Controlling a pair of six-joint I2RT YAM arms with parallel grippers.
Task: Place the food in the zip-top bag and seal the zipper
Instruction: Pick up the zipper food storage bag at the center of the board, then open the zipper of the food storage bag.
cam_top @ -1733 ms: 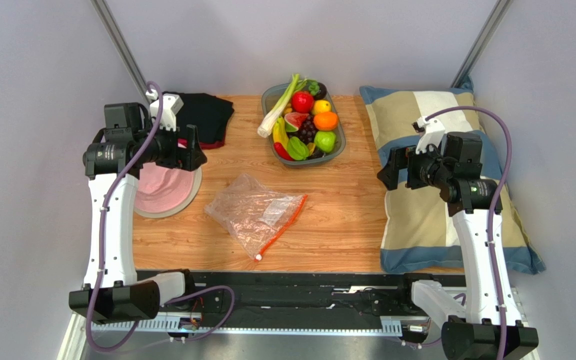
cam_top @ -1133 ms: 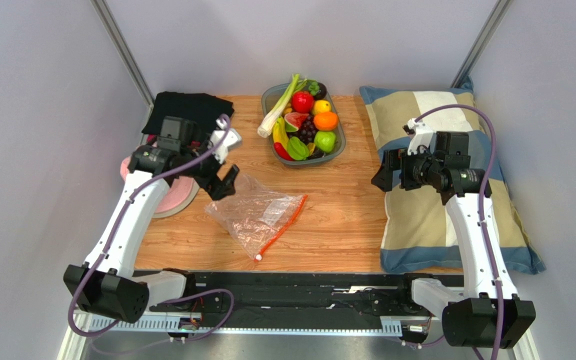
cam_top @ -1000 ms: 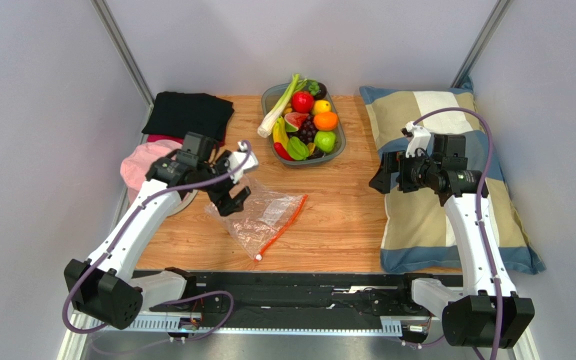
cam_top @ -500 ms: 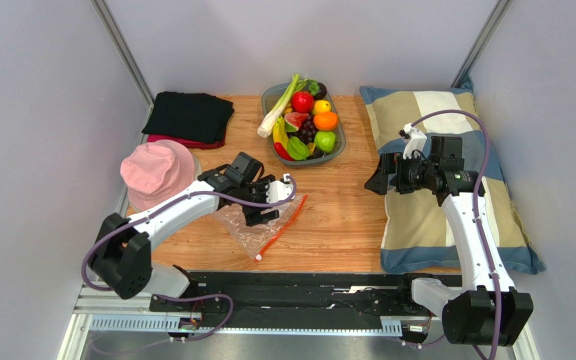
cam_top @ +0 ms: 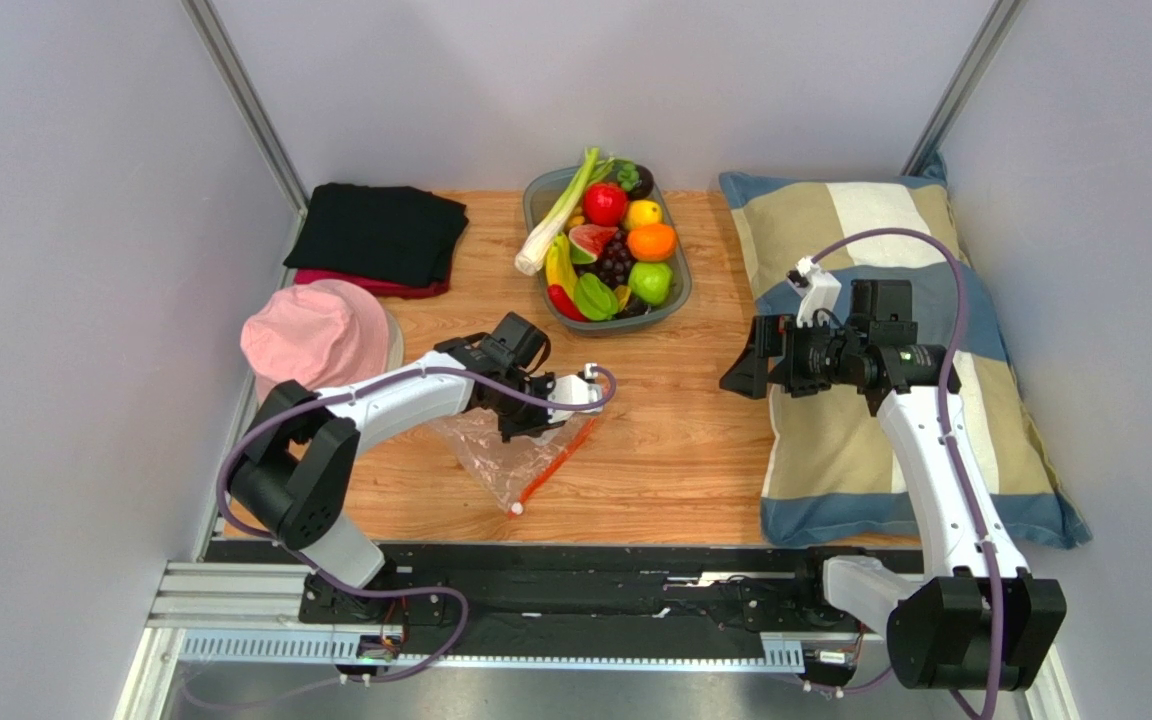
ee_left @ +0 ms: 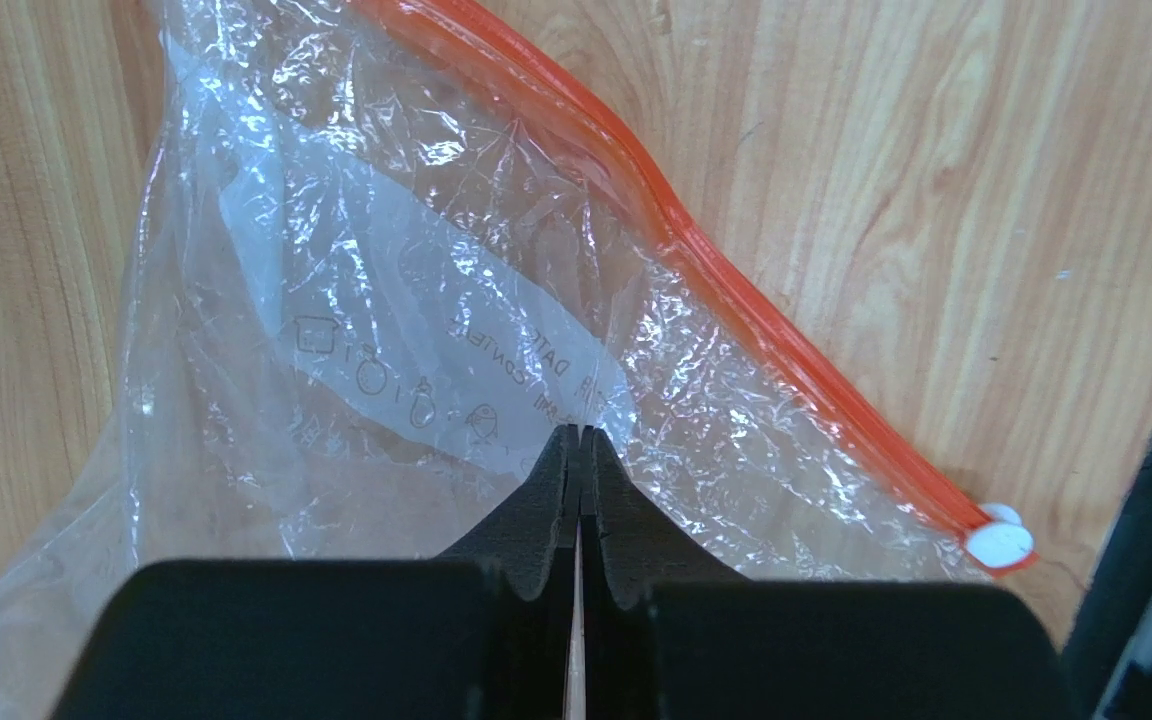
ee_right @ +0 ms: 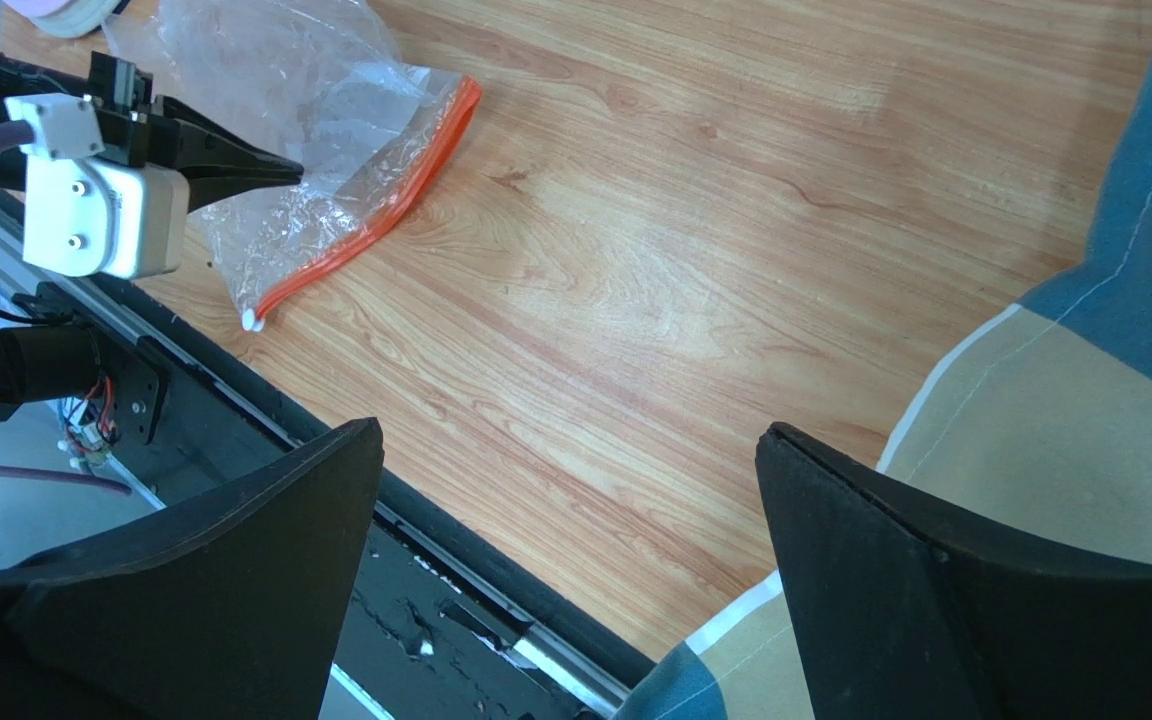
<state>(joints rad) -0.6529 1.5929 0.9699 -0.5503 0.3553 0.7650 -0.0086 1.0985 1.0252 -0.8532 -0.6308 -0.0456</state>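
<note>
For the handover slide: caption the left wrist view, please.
Left end effector shut on the clear zip-top bag beside its orange-red zipper, on the wooden table.

I see bare wood on the table [cam_top: 672,435] between the zip-top bag [cam_top: 500,462] and the pillow [cam_top: 853,435], so a gripper can pass there. My left arm [cam_top: 402,398] lies low across the bag's left side and blocks it. The grey tray [cam_top: 675,311] sits behind, the pink hat [cam_top: 312,338] to the left.

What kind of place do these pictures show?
Probably a robot lab cell: two arms bolted to a rail, plain grey walls, and props like toy fruit and a pillow.
</note>
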